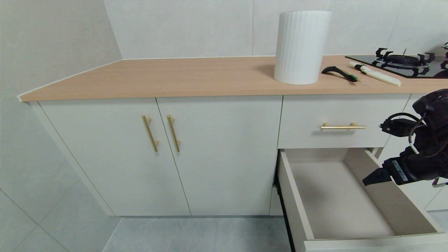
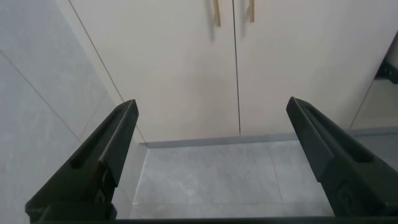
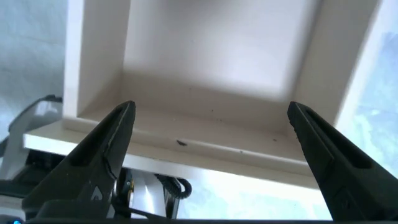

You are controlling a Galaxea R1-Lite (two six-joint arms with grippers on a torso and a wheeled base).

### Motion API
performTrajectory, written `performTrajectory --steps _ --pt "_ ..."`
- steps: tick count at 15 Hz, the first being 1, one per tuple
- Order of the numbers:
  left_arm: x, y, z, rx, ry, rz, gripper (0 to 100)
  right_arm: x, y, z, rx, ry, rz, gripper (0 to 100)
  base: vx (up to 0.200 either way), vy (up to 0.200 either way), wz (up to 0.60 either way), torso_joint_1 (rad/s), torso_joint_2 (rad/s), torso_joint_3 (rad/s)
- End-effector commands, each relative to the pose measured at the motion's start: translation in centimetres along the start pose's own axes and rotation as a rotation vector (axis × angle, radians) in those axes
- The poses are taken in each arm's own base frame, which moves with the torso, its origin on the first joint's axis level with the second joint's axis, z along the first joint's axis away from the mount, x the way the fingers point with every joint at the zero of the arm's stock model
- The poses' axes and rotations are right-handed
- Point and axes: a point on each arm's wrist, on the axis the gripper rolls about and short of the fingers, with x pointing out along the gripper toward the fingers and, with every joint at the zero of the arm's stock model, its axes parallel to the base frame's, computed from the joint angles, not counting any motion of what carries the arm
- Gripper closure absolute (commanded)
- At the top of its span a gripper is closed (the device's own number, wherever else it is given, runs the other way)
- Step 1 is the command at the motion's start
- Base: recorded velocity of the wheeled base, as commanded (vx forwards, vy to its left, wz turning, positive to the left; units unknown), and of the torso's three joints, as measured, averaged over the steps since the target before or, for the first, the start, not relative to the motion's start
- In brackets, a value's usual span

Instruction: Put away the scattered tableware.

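Two pieces of tableware are out on the countertop (image 1: 175, 78), far right. I've got a black-handled utensil (image 1: 338, 72) and, just right of it, a long pale utensil (image 1: 376, 74). Both lie between the white ribbed canister (image 1: 301, 47) and the hob (image 1: 402, 63).

Down below, the lower drawer (image 1: 294, 196) is pulled out toward me, under a closed drawer with a gold handle (image 1: 343, 127).

My right gripper (image 3: 210, 107) hangs over the open drawer at its right wall. The fingers are spread wide and nothing is between them.

My left gripper (image 2: 211, 106) sits low in front of the double cabinet doors (image 2: 186, 62), over the grey floor tiles (image 2: 217, 180). Its fingers are wide apart too and hold nothing.
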Motion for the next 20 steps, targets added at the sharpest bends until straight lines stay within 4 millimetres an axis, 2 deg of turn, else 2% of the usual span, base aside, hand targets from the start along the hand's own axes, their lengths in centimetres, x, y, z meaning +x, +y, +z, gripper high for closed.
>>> performTrajectory --steps 1,3,9,20 --pt "0.01 0.00 -0.03 0.000 0.002 0.001 0 -1.09 0.06 -0.18 0.001 -0.033 -0.003 0 0.000 0.000 0.00 0.017 -0.29 -0.266" --pt "0.01 0.00 -0.03 0.001 0.002 0.001 0 -1.24 0.07 -0.20 0.001 -0.038 -0.005 0 0.000 0.000 0.00 0.027 -0.18 -0.327" --pt "0.00 0.00 0.03 0.000 -0.001 0.001 0 -1.19 0.06 -0.18 0.001 -0.038 -0.005 0 0.000 0.000 0.00 0.099 -0.50 -0.347" --pt "0.00 0.00 0.01 0.000 0.000 0.001 0 -1.15 0.04 0.05 0.002 -0.058 -0.007 0 0.000 0.000 0.00 0.169 -0.48 -0.309"
